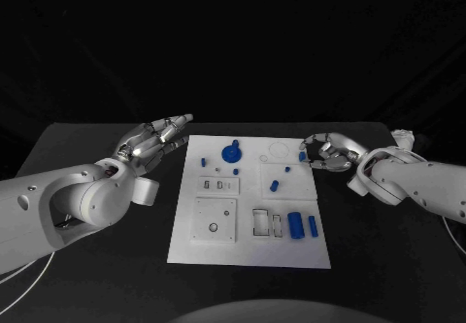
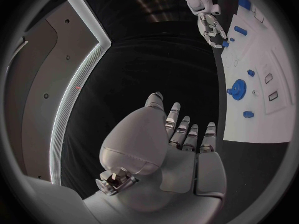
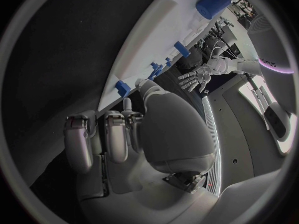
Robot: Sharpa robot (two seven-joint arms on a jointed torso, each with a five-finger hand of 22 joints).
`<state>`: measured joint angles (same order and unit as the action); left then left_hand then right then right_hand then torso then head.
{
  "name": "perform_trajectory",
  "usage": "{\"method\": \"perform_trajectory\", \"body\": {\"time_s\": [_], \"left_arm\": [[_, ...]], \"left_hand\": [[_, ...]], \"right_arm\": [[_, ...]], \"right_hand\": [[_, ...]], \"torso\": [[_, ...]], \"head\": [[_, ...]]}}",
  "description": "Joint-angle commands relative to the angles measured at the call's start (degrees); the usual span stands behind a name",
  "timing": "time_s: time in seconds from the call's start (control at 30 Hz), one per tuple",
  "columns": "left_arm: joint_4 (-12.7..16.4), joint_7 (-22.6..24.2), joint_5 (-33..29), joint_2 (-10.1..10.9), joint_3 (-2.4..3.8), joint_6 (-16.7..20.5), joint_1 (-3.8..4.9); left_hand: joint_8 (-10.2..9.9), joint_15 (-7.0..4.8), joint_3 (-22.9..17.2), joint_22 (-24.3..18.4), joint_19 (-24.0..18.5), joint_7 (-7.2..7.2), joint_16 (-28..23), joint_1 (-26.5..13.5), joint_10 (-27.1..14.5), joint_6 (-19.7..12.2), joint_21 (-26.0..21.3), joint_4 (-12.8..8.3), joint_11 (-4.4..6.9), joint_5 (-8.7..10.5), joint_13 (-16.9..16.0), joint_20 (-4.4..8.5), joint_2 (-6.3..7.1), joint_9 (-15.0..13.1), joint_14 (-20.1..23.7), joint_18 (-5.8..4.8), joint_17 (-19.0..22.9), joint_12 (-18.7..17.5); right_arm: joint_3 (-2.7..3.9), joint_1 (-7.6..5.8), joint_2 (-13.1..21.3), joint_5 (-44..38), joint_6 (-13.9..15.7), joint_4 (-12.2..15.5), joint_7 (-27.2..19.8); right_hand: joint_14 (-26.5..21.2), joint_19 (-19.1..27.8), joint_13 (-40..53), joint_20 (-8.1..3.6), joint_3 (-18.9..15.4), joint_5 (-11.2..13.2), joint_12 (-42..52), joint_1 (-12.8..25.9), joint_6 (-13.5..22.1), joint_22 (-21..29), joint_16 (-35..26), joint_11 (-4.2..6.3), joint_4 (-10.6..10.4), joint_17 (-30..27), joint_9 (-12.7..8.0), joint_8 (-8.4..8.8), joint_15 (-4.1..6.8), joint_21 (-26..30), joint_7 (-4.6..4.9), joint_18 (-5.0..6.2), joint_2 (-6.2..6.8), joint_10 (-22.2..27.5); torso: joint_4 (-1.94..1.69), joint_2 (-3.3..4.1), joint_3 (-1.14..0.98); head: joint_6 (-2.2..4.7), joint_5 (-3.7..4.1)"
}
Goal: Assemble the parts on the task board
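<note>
The white task board (image 1: 209, 249) lies in the middle of the black table. On it are a blue gear (image 1: 232, 153), a thick blue cylinder (image 1: 294, 225), a slim blue bar (image 1: 312, 226) and several small blue pegs. My right hand (image 1: 328, 151) hovers at the board's far right edge with its fingers curled. Its fingertips are right at a small blue peg (image 1: 302, 156) (image 3: 122, 88). They do not pinch the peg. My left hand (image 1: 155, 141) floats beside the board's far left corner, fingers (image 2: 187, 134) stretched out and apart, holding nothing.
Rectangular recesses (image 1: 264, 222) and a square plate (image 1: 215, 219) mark the board's near half. Bare black table (image 1: 107, 269) surrounds the board on both sides and in front. A dark backdrop stands behind the table.
</note>
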<state>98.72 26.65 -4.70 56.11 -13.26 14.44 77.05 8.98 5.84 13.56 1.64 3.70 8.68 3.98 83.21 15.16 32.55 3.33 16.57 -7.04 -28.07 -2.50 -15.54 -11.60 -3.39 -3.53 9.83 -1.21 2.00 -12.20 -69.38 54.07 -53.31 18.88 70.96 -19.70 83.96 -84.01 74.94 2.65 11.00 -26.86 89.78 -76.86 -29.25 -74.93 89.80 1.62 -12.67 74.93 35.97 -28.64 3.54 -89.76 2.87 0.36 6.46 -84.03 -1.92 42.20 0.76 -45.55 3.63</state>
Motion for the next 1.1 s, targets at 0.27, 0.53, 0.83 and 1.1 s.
{"method": "perform_trajectory", "body": {"time_s": [0.27, 0.53, 0.83, 1.1], "left_arm": [[0.16, -0.34, 0.31, -0.11, 0.04, -1.51, 0.02], [0.19, -0.64, 0.31, -0.06, 0.04, -1.69, 0.02], [0.19, -0.82, 0.31, -0.06, 0.04, -1.82, 0.02], [0.18, -0.89, 0.31, -0.11, 0.04, -1.89, 0.02]], "left_hand": [[0.3, 0.6, -0.32, 0.06, -0.08, 0.25, 0.29, 0.76, 0.44, -0.17, 0.29, -0.05, -0.2, -0.32, -0.09, -0.37, 0.03, -0.05, -0.04, 0.52, -0.07, 0.17], [0.3, 0.6, -0.32, 0.06, -0.08, 0.25, 0.29, 0.76, 0.44, -0.17, 0.29, -0.05, -0.2, -0.32, -0.09, -0.37, 0.03, -0.05, -0.04, 0.52, -0.07, 0.17], [0.3, 0.6, -0.32, 0.06, -0.08, 0.25, 0.29, 0.76, 0.44, -0.17, 0.29, -0.05, -0.2, -0.32, -0.09, -0.37, 0.03, -0.05, -0.04, 0.52, -0.07, 0.17], [0.32, 0.66, -0.31, 0.06, -0.07, 0.32, 0.32, 0.74, 0.42, -0.19, 0.31, -0.02, -0.27, -0.31, -0.09, -0.42, 0.05, -0.04, -0.03, 0.51, -0.06, 0.15]], "right_arm": [[0.0, 0.45, -0.43, -0.69, -0.79, -0.36, 0.17], [0.0, 0.51, -0.65, -0.65, -0.07, -0.6, 0.44], [0.0, 0.55, -0.69, -0.64, 0.55, -0.67, 1.13], [0.0, 0.58, -0.68, -0.64, 0.68, -0.79, 2.29]], "right_hand": [[6.04, -5.99, 15.06, 0.61, 0.56, -1.6, 0.22, -1.49, 0.92, -15.07, 0.2, -0.64, -0.12, 15.07, 0.55, -1.62, -0.35, -0.24, 0.26, -0.36, -0.07, -5.97], [6.04, -5.99, 15.06, 0.67, 0.93, -2.29, 0.22, -2.06, 1.46, -15.07, 0.2, -0.7, -0.01, 15.07, 0.8, -2.38, -0.41, -0.24, 0.3, -0.36, -0.29, -5.97], [6.04, -5.97, 15.06, 0.69, 1.34, -2.37, 0.22, -2.6, 2.69, -15.07, 0.2, -0.56, 0.11, 15.07, 0.67, -2.57, -0.38, -0.23, -0.1, -0.35, -0.43, -5.97], [6.04, -5.66, 15.06, 0.64, 2.0, -3.38, 0.22, -3.12, 3.74, -14.95, 0.2, -0.55, 0.18, 15.07, -0.05, -2.49, -0.31, 0.03, 0.09, -0.26, -0.58, -5.97]], "torso": [[-0.02, 0.0, 0.0], [0.0, -0.01, -0.01], [0.0, 0.02, 0.0], [0.02, 0.0, -0.01]], "head": [[-0.22, -0.03], [-0.27, -0.05], [-0.36, -0.08], [-0.41, -0.1]]}}
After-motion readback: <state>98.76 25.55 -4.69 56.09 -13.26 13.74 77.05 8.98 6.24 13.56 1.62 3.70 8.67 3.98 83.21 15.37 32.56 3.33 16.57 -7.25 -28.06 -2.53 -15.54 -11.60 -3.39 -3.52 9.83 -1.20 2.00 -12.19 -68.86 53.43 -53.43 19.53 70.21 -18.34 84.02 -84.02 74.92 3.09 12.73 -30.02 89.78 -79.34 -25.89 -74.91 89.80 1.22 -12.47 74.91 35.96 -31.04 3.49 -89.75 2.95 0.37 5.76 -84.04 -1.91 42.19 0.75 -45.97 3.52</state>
